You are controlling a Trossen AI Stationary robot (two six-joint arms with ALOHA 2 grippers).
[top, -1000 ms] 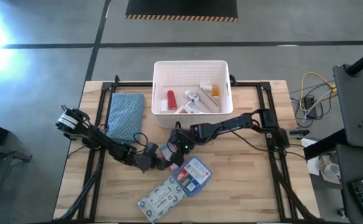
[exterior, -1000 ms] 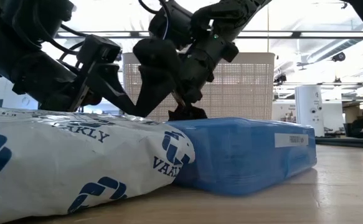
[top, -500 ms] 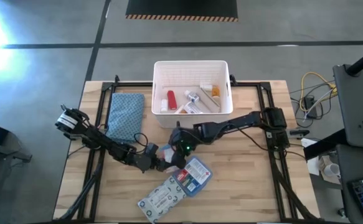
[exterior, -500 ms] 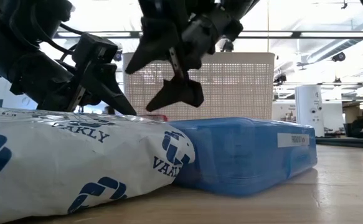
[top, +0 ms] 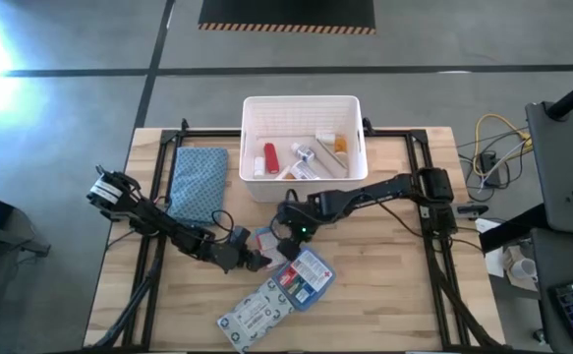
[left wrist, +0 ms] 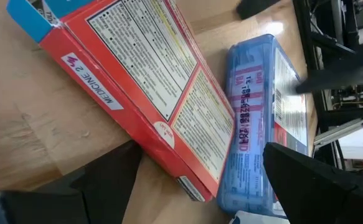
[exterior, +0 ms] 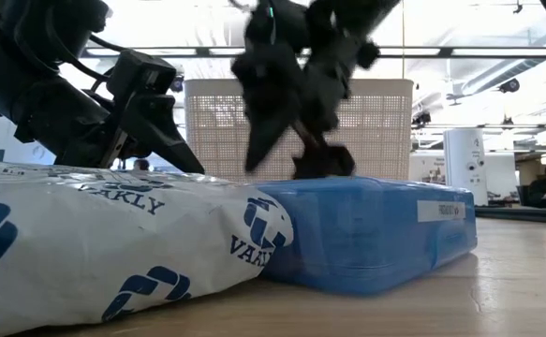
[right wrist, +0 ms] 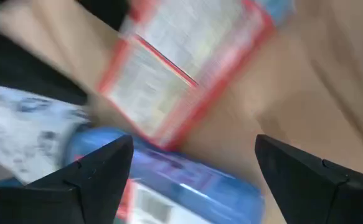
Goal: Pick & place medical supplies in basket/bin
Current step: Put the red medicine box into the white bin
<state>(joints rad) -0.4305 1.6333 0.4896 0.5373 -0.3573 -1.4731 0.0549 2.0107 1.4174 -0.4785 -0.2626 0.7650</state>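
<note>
The red-white packet lies flat on the table's middle, its short end beside the blue-red packet. The grey-white patterned flat pack lies nearer the near edge. My left gripper is low and open, and its fingers stand on either side of the red-white packet's end. My right gripper hovers open over the same packet and the blue-red packet. The white bin at the far edge holds a red tube, a white bottle and other supplies.
A blue-grey folded cloth lies left of the bin. A black frame runs around the tabletop. In the low view the patterned pack and the blue-red packet fill the foreground, with the bin's slotted wall behind. Bare wood lies on the right.
My right gripper has risen from beside the red-white packet and moved a little toward the table's right, turning as it went. My left gripper and the packets have stayed where they were.
</note>
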